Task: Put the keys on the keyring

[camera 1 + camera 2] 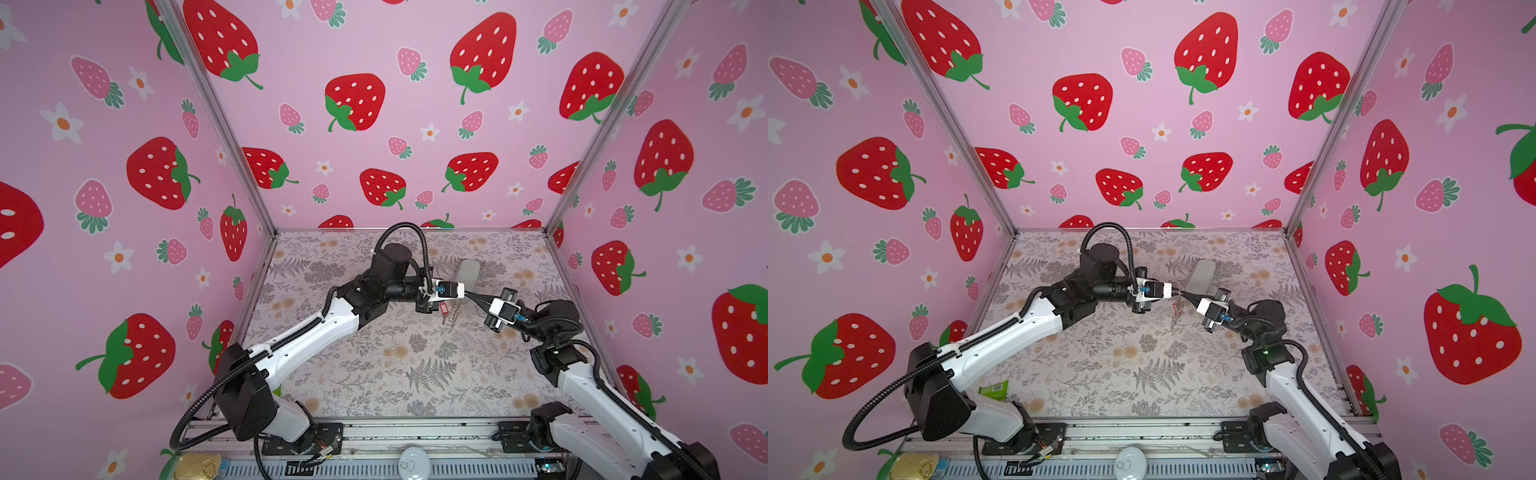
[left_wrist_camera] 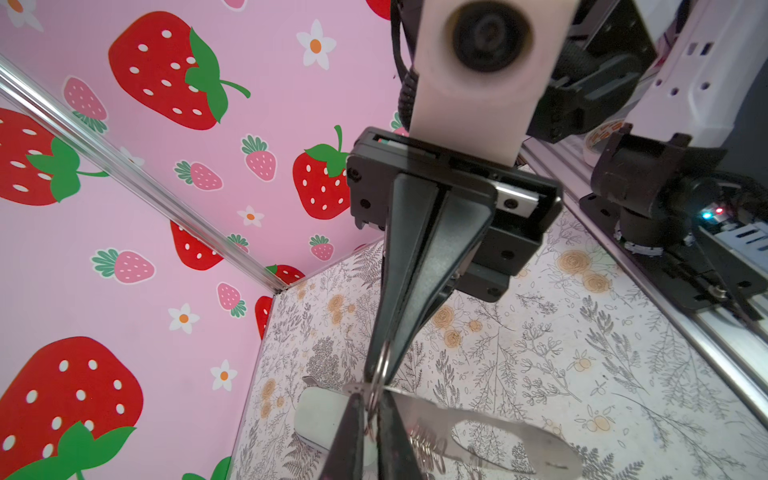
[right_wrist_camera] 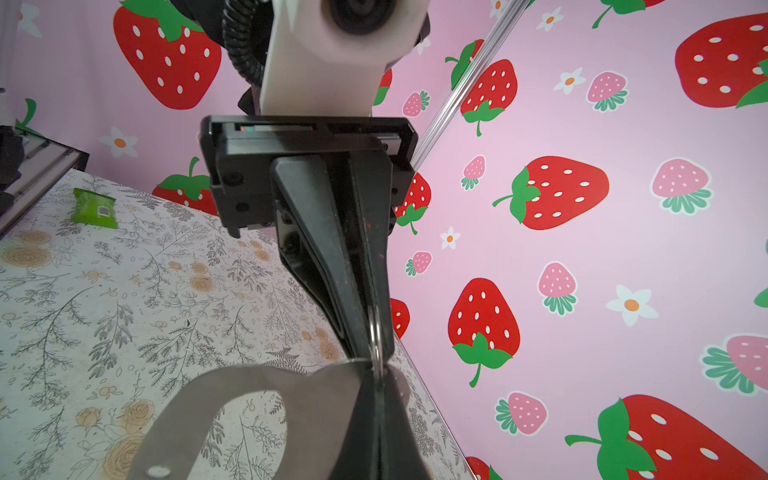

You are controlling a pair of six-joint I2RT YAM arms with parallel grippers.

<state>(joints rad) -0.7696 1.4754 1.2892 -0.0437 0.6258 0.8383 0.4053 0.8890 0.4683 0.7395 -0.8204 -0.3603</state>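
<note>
Taking reach of L gripper (image 2: 372,397) as 12: R gripper (image 2: 380,370) at 12, tip to tip, clamped on silver ring (image 2: 376,384) of keyring (image 2: 552,451). L jaws a bit apart, ring edge-on btwn them. Its grey loop out at 3, pale case (image 2: 318,417) at 9, both over floral mat (image 2: 582,353).

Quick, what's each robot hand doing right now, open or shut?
Left gripper: nearly shut around a silver ring of the keyring; whether it grips cannot be told.
Right gripper: closed, pinching that same ring.
</note>
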